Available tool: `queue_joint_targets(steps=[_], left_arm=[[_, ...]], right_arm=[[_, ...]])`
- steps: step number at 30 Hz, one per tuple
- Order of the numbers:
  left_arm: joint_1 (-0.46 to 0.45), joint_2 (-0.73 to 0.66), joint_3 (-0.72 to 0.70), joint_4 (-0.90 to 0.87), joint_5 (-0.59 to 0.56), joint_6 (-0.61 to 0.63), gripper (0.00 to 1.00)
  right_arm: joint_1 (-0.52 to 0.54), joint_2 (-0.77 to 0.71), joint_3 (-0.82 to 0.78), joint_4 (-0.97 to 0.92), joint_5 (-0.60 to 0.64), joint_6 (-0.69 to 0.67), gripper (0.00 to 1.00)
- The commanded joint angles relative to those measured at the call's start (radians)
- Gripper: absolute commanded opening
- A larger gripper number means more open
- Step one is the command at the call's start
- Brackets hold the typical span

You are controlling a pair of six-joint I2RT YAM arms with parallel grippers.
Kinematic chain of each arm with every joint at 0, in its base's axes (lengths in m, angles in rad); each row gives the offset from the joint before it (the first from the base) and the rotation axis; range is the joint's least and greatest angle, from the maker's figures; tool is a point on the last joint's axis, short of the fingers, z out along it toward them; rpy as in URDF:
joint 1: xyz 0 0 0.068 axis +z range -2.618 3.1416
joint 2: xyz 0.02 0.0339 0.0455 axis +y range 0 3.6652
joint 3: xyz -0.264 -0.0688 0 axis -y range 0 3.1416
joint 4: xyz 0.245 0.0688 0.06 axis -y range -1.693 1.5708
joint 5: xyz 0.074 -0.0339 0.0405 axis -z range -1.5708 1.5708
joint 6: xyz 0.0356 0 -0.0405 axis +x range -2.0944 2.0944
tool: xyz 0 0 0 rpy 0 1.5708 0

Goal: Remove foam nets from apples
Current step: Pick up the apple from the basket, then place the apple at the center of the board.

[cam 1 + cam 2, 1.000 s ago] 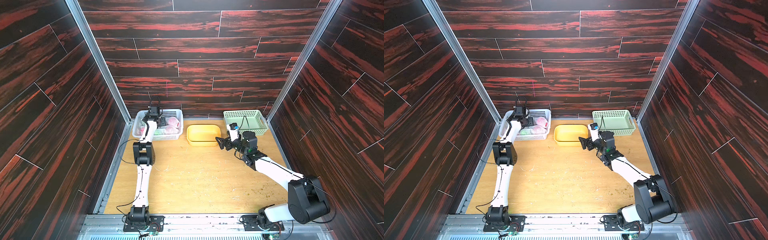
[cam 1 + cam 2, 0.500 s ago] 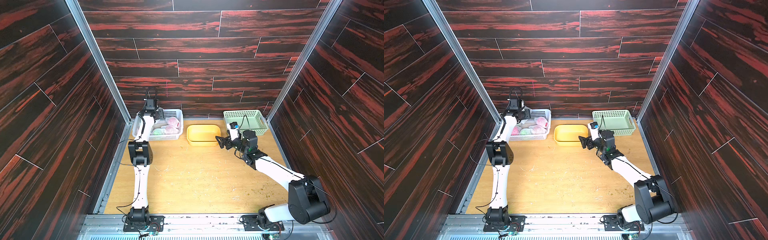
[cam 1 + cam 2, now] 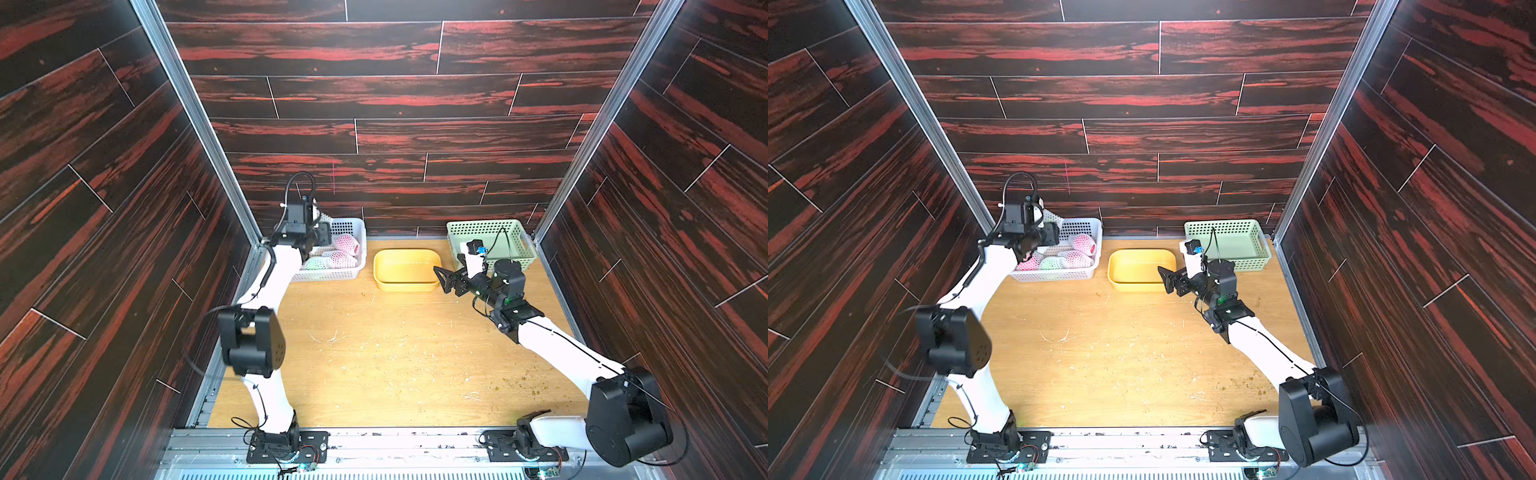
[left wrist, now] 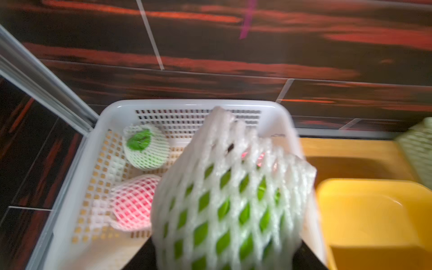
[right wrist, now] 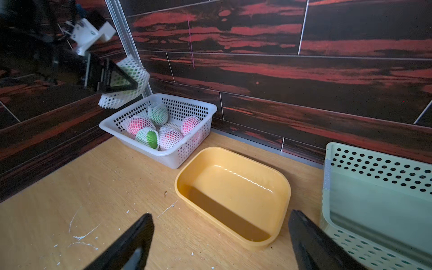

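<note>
Far left, a green apple (image 4: 229, 205), wrapped in its net (image 4: 236, 142), is gripped by the left claw (image 5: 124, 80). The jaws are spread to the fruit's width and pressed on either side, and the fruit is held in the air over the white basket (image 5: 168, 154). In both top views the held fruit is mostly hidden behind the wrist, with only a corner of net seen. Five netted apples (image 5: 169, 138), three red and two green, are shown lying in the basket by the right wrist view. Only two of them are caught clearly by the blurred left wrist view, the rest being masked by the held fruit. The yellow tub (image 5: 233, 194) is seen just beside the basket on the worktop (image 5: 93, 198). To its right, the right claw (image 5: 221, 243) is held wide open and empty above the worktop, near the tub's edge. The green basket (image 5: 374, 163) is set at far right.
</note>
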Motion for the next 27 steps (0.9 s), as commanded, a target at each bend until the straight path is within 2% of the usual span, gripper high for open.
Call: queue_joint_targets(steps=[1, 6, 8, 10, 13, 18, 22, 27], left_arm=[[-0.073, -0.172, -0.195, 0.132, 0.009, -0.062, 0.45], [-0.223, -0.371, -0.493, 0.241, 0.079, -0.081, 0.45], [-0.31, -0.433, -0.603, 0.277, 0.111, -0.062, 0.44], [-0.396, -0.47, -0.694, 0.308, 0.077, -0.038, 0.44], [-0.493, -0.455, -0.809, 0.402, 0.104, -0.043, 0.46], [-0.588, -0.3, -0.817, 0.438, 0.147, -0.039, 0.45], [-0.611, -0.164, -0.712, 0.356, 0.181, -0.012, 0.48], [-0.613, -0.099, -0.644, 0.288, 0.19, 0.051, 0.66]], right_arm=[[0.01, -0.045, -0.018, -0.004, -0.026, 0.035, 0.94], [0.012, -0.108, -0.093, 0.011, -0.036, 0.081, 0.94], [0.012, -0.137, -0.139, 0.029, -0.036, 0.1, 0.94], [0.013, -0.156, -0.189, 0.056, -0.053, 0.12, 0.94], [0.012, -0.17, -0.262, 0.106, -0.081, 0.152, 0.94], [0.012, -0.178, -0.33, 0.117, -0.071, 0.172, 0.94], [0.012, -0.183, -0.359, 0.103, -0.076, 0.166, 0.94], [0.013, -0.191, -0.376, 0.105, -0.057, 0.148, 0.94]])
